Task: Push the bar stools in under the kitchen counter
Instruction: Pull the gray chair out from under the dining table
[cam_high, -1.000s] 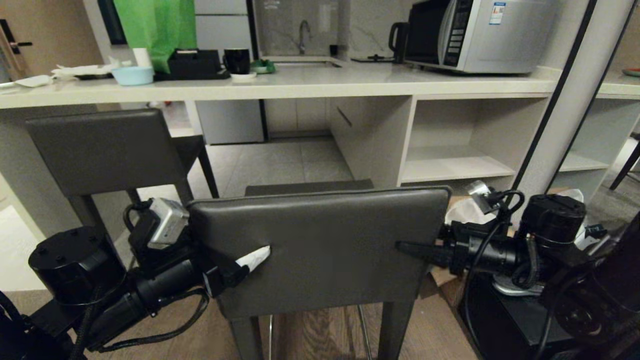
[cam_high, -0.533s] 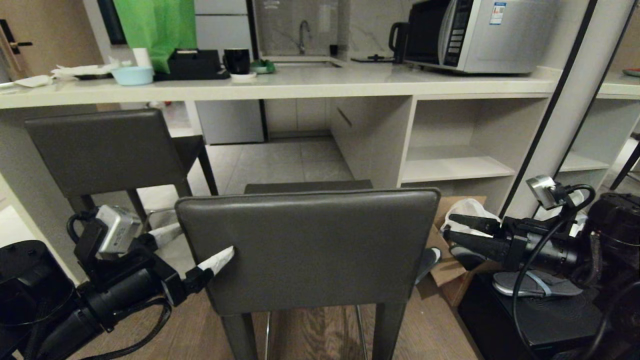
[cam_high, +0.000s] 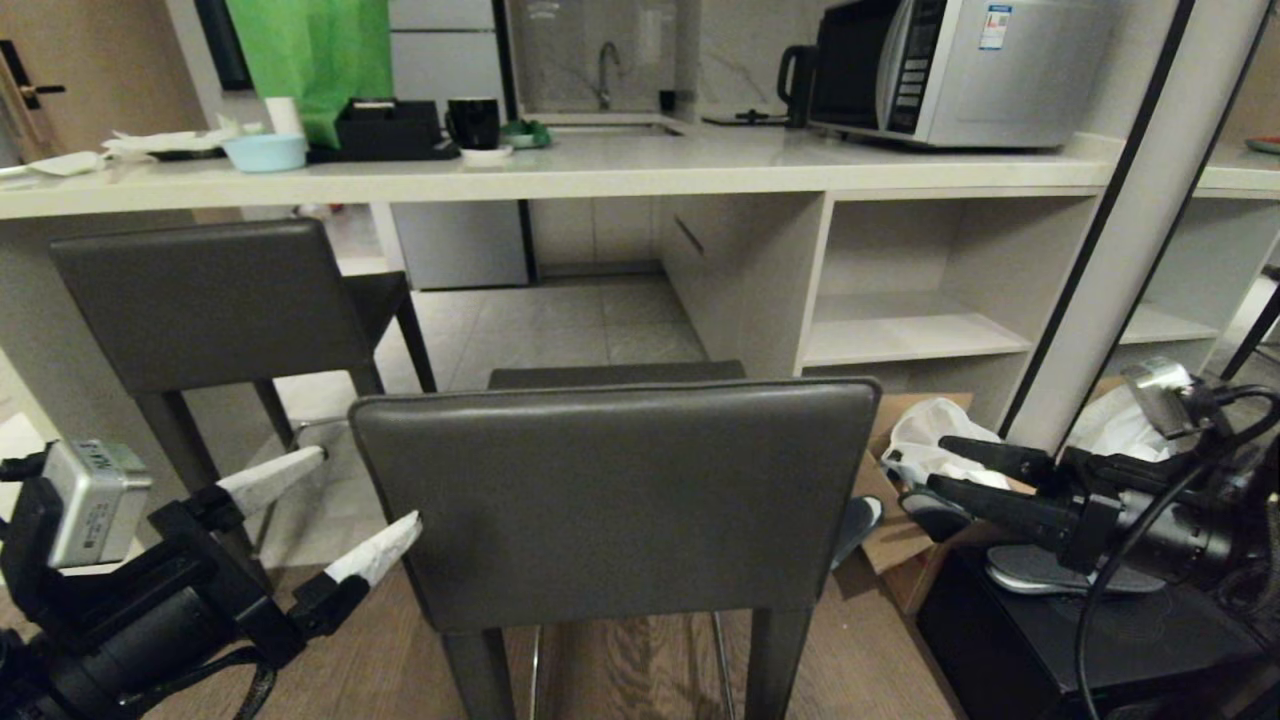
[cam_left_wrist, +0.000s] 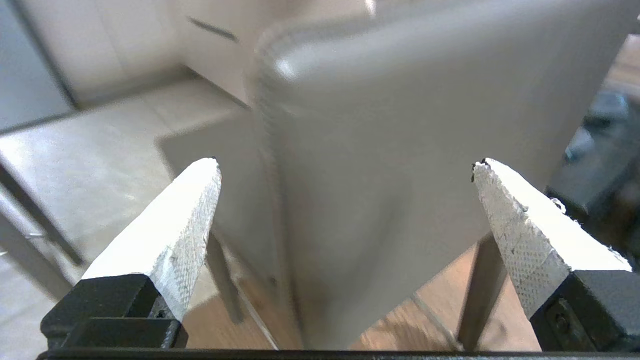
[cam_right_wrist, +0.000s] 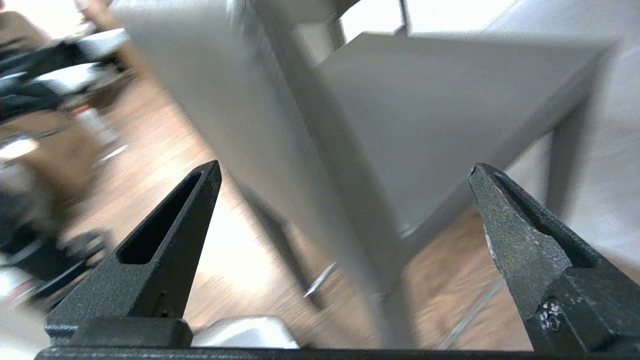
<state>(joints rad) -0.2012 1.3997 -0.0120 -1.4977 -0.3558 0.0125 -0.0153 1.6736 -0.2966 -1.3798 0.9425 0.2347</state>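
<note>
The near bar stool (cam_high: 615, 500) stands in front of me with its dark grey backrest facing me and its seat short of the kitchen counter (cam_high: 600, 175). The second bar stool (cam_high: 210, 300) is at the left, its seat partly under the worktop. My left gripper (cam_high: 368, 488) is open at the near backrest's left edge, one white fingertip (cam_high: 400, 528) right by it. In the left wrist view that backrest (cam_left_wrist: 390, 150) lies ahead of the open left gripper (cam_left_wrist: 345, 162). My right gripper (cam_high: 940, 465) is open and well clear of the backrest's right edge. The right wrist view shows the stool (cam_right_wrist: 440, 115) from the side, beyond the open gripper (cam_right_wrist: 345, 167).
A microwave (cam_high: 960, 70), kettle (cam_high: 795, 80), black mug (cam_high: 473, 120), blue bowl (cam_high: 265, 150) and green bag (cam_high: 310, 55) sit on the counter. A white column (cam_high: 1130, 220) rises at the right. A cardboard box with a plastic bag (cam_high: 930, 440) lies by the stool's right side.
Both grippers have drawn back from the near stool's backrest, the left up and to the left, the right out to the right. The backrest shifted slightly left early on, then stayed still.
</note>
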